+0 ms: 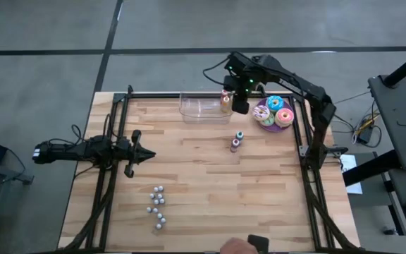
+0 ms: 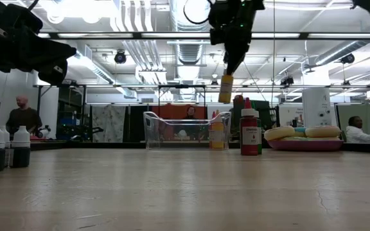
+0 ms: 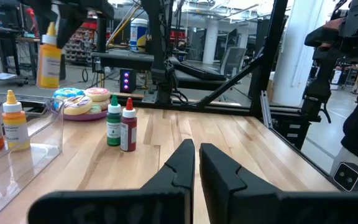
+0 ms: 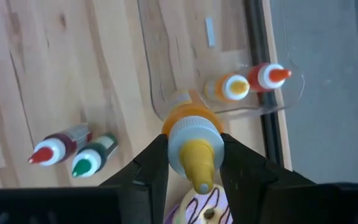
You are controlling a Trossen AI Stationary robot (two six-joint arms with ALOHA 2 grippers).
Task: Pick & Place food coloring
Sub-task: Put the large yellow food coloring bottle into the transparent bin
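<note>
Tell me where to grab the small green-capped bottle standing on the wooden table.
Grip the small green-capped bottle around its cap and neck, coming straight down from above. It stands upright, and the red-capped bottle sits close beside it, so closing the fingers across the free sides looks safest. The right gripper holds a yellow bottle that way.

Table (image 1: 203, 176): pale wood planks, matt, visible grain. Bin (image 1: 204, 107): clear glossy plastic. Bottles (image 3: 120, 121): smooth plastic, paper labels. Doughnuts (image 1: 277, 111), 3 o'clock of bin: glossy frosting.
</note>
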